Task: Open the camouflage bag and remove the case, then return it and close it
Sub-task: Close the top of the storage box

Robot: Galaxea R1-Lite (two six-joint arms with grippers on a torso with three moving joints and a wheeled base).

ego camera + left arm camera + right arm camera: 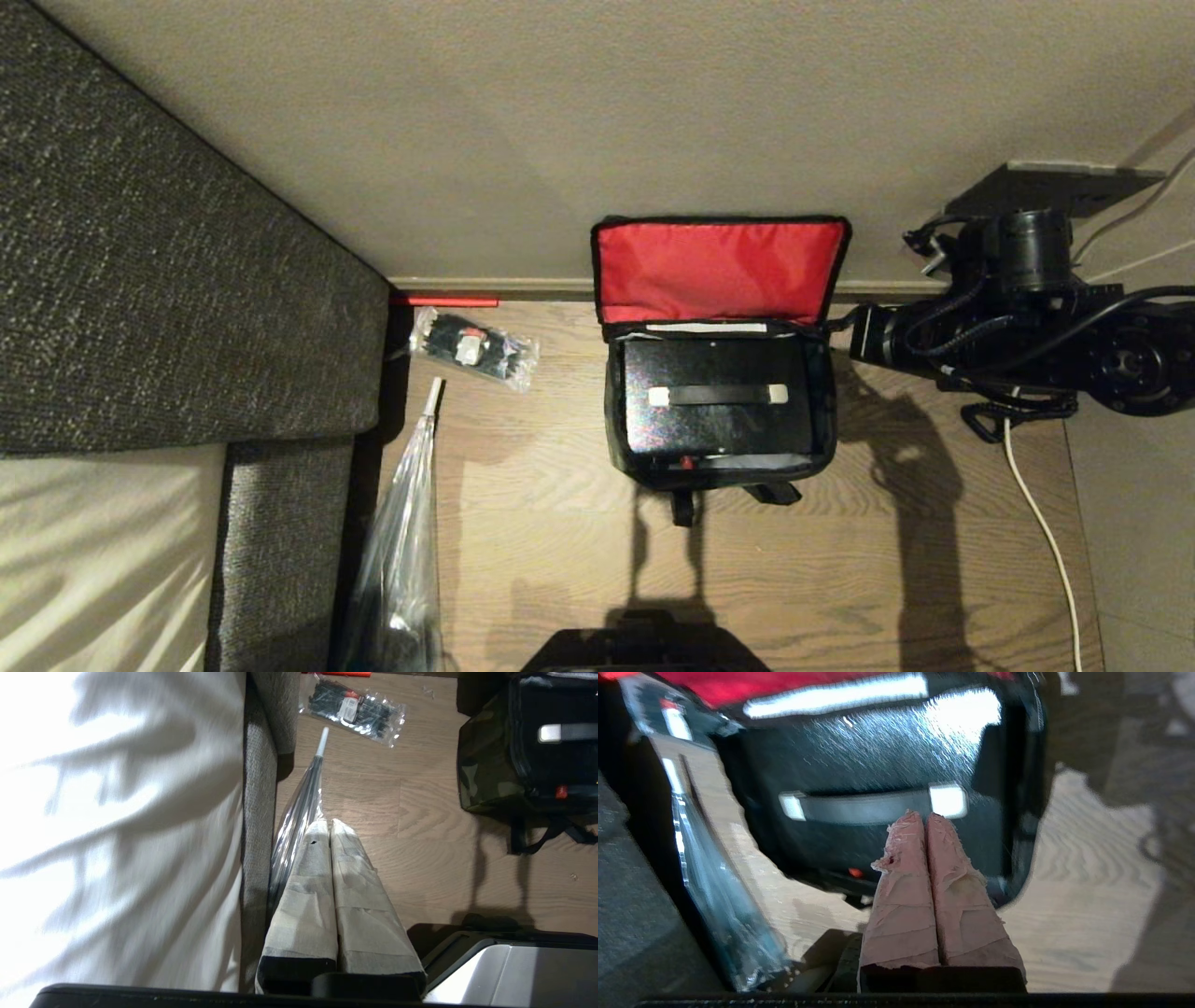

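above the case (878, 756), right hand (927, 816) pinched closed.

sofa (168, 280) sitting well to the left end effector's side, its white cushion (117, 826) lying alongside | clear plastic sleeve (299, 807) lying on the wood floor (560, 541) just beside the left end effector | packet of black cable ties (474, 349) lying beyond it, red strip (444, 301) resting against the wall | white cable (1041, 523) trailing under the right end effector's arm
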